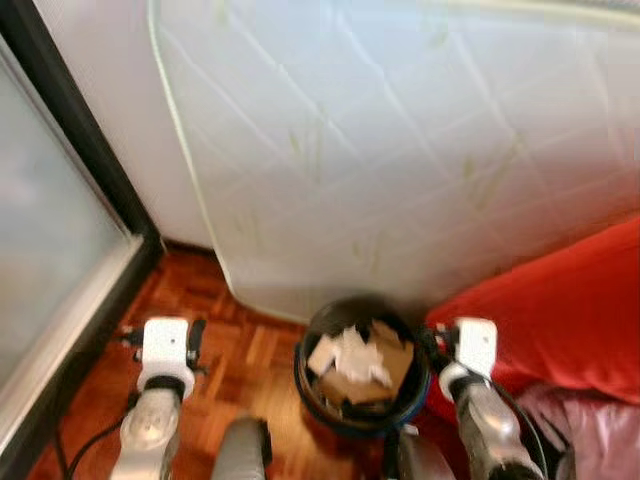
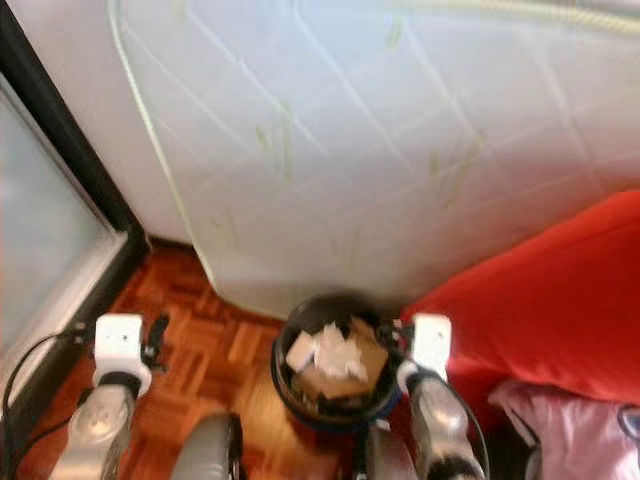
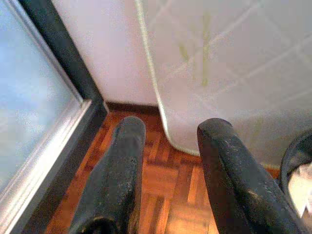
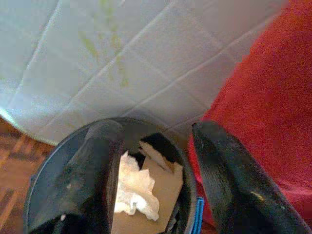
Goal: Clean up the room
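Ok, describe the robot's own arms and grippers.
Both arms are silver metal tubes topped by a white boxy wrist block. The left arm has a black cable trailing beside it; the right arm has one too. Each gripper, left gripper and right gripper, has two long, rounded, scuffed black fingers.

A round dark waste bin [image 1: 362, 372] with a blue-edged rim stands upright on the parquet floor [image 1: 215, 345], low in the centre of the frame. Crumpled white paper [image 1: 352, 352] and brown cardboard pieces [image 1: 385, 372] fill it near the rim.
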Robot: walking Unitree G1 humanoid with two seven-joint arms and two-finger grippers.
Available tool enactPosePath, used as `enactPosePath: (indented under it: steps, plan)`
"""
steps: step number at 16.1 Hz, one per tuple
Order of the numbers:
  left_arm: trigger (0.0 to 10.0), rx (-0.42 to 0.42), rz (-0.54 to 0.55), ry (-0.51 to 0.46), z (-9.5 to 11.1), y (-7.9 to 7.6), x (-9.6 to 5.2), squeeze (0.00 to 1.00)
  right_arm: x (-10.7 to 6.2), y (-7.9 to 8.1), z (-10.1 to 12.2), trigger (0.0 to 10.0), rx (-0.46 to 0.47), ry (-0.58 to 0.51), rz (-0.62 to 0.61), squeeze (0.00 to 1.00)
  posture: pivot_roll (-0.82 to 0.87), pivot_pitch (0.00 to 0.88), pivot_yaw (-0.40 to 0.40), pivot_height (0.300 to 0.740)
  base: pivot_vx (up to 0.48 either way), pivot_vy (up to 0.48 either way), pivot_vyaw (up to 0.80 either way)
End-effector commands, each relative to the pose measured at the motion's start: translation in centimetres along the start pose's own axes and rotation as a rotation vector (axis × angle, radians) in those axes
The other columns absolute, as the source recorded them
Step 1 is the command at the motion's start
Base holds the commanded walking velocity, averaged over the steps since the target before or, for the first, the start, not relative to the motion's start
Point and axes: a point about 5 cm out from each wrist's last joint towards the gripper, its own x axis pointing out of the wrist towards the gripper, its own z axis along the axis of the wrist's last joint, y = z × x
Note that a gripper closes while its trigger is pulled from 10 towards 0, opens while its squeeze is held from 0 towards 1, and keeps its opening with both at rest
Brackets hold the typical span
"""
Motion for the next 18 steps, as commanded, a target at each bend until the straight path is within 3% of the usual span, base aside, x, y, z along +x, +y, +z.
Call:
enactPosePath:
  steps: [1,5,9,14,16,18]
  plan:
    - [10.0,0.0,-0.012,0.019,-0.6,-0.1,-0.2,0.0,-0.7,-1.1,-0.6,10.0,0.016,0.0,-0.047,0.0,0.07,0.044,-0.017,0.63,0.0,0.0,0.0]
    - [10.0,-0.006,-0.028,0.02,-0.9,-0.7,0.2,0.0,-1.5,-1.1,-1.8,10.0,0.048,0.022,-0.05,0.0,0.05,0.053,-0.012,0.63,0.0,0.0,0.0]
    - [10.0,-0.054,0.03,0.095,-2.9,0.2,-0.4,0.0,-1.8,-0.5,-3.5,10.0,0.046,0.133,-0.041,0.0,0.07,0.053,-0.02,0.679,0.0,0.0,0.0]
    - [10.0,-0.085,0.078,0.289,-6.9,1.6,-2.2,0.0,-3.2,-1.6,-5.7,10.0,0.019,0.274,-0.096,0.0,0.07,0.046,-0.014,0.734,0.0,0.0,0.0]
    - [10.0,-0.089,0.082,0.397,-8.5,1.9,-3.1,0.0,-4.5,-2.3,-7.5,10.0,0.003,0.379,-0.124,0.0,0.08,0.027,-0.008,0.74,0.0,0.0,0.0]
    - [10.0,-0.072,0.062,0.565,-10.9,1.6,-4.9,0.0,-6.1,-2.8,-9.2,10.0,-0.015,0.48,-0.156,0.0,0.08,0.0,-0.003,0.74,0.0,0.0,0.0]
